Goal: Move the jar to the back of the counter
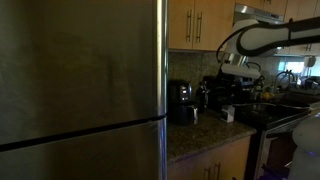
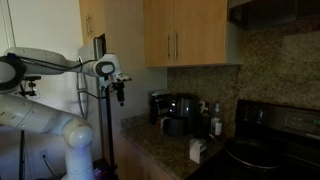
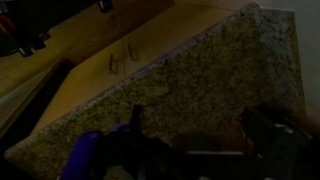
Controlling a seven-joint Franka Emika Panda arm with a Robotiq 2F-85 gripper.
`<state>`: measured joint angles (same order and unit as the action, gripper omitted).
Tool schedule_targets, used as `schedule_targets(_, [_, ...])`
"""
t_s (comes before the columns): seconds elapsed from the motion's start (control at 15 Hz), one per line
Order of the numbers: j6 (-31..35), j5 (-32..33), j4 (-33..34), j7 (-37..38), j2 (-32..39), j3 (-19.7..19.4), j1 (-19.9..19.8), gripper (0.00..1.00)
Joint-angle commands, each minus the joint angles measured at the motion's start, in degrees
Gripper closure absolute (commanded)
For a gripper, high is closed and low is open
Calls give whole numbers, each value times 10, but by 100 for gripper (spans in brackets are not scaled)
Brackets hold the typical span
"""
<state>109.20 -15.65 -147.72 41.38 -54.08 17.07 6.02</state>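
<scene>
The jar (image 1: 228, 114) is a small squat whitish container. It stands near the front edge of the dark speckled counter (image 1: 200, 135), next to the stove, and shows in both exterior views (image 2: 197, 150). My gripper (image 2: 120, 92) hangs in the air well above the counter, away from the jar, and is also seen under the white arm (image 1: 234, 74). In the wrist view the two dark fingers (image 3: 200, 135) stand wide apart over granite with nothing between them. The jar does not show in the wrist view.
A black coffee maker (image 2: 175, 112) stands at the back of the counter (image 2: 160, 145) against the wall. A black stove top (image 2: 270, 155) lies beside the jar. Wooden cabinets (image 2: 185, 35) hang above. A large steel fridge (image 1: 80, 90) fills one side.
</scene>
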Motion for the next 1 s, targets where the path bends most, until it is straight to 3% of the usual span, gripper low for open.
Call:
schedule_targets(0.0, [-29, -5, 34, 8, 0, -9, -24, 0])
schedule_targets(0.13, [-65, -5, 80, 17, 3, -28, -47, 0])
schedule_targets(0.27, [-56, 16, 77, 24, 12, -20, -65, 0])
schedule_targets(0.33, [-66, 17, 82, 46, 47, -38, -92, 0])
schedule_targets(0.53, [-29, 49, 44, 49, 59, -88, -143, 0])
schedule_targets(0.8, [39, 78, 18, 57, 138, -157, -219, 0])
schedule_targets(0.87, [8, 74, 24, 52, 96, -140, -192, 0])
schedule_targets(0.93, [14, 75, 21, 44, 110, -151, -202, 0])
